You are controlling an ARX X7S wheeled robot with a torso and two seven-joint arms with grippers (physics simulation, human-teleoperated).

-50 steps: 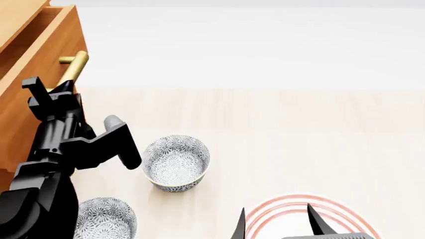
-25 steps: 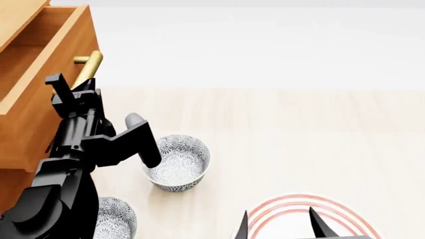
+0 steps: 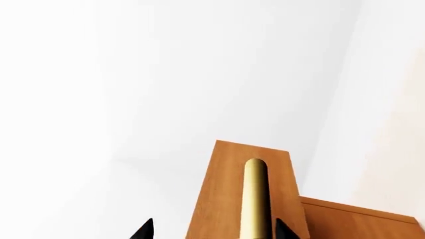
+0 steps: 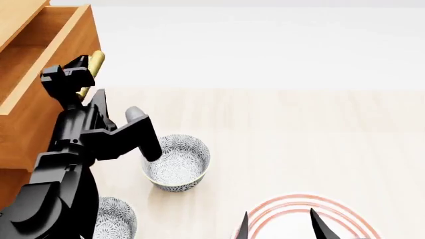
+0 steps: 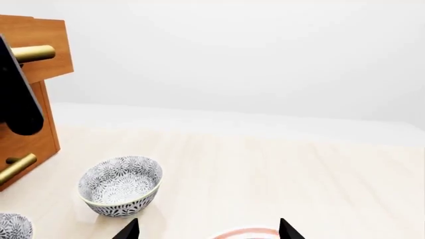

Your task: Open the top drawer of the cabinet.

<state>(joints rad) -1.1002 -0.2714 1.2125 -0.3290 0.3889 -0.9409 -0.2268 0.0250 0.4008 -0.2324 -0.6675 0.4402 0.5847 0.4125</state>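
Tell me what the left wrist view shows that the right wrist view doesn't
Only the left wrist view shows the left pincer, open, its tips astride the brass handle. Only the right wrist view shows the right pincer, open, two patterned bowls, a plate's red rim and a lower handle. Both show the top drawer pulled out, with its handle.

— Where do we have our left arm?
— Stretched forward and up at the head view's left, black, wrist bent; our left gripper [image 4: 74, 74] has its fingers parted, tips spread in the wrist view.
— And our right gripper [image 4: 279, 225]?
— Low, at the near edge, two pointed fingertips standing apart, holding nothing.
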